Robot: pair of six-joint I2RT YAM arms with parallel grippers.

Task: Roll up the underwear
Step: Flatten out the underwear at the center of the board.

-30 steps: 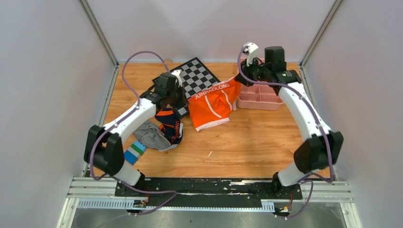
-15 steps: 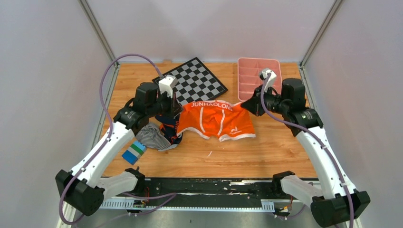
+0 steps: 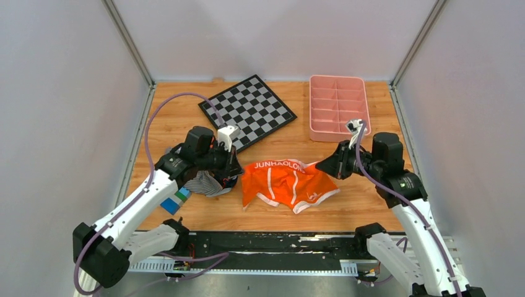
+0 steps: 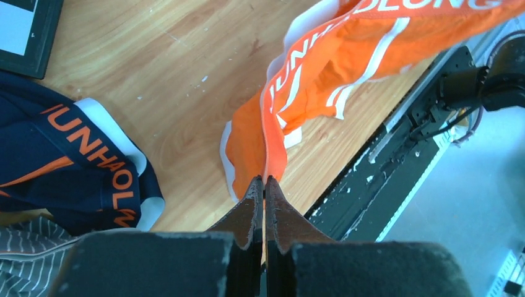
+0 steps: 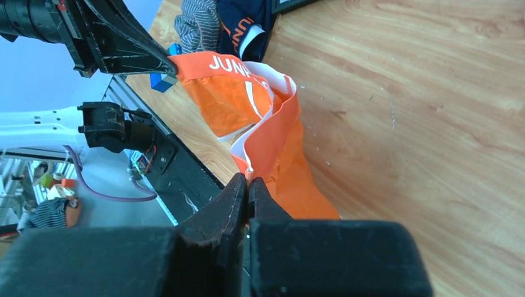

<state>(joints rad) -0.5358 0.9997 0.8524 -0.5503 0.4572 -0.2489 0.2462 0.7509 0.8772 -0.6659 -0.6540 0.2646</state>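
The orange underwear (image 3: 285,184) with its white-lettered waistband hangs stretched between both grippers, low over the front of the wooden table. My left gripper (image 3: 238,168) is shut on the waistband's left end; in its wrist view (image 4: 265,179) the orange cloth (image 4: 322,80) runs out from between the pinched fingertips. My right gripper (image 3: 324,168) is shut on the waistband's right end, and the right wrist view (image 5: 247,179) shows the white-trimmed fabric (image 5: 272,142) clamped at the tips. The lower legs of the underwear hang free above the table.
A navy pair with orange lettering (image 3: 224,178) and a grey striped garment (image 3: 201,184) lie under the left arm. A blue-green block (image 3: 173,199) sits near the left front edge. A checkerboard (image 3: 247,110) and a pink compartment tray (image 3: 337,106) lie at the back.
Both arms have pulled the underwear from the back of the table toward the front edge. Both grips stayed shut.
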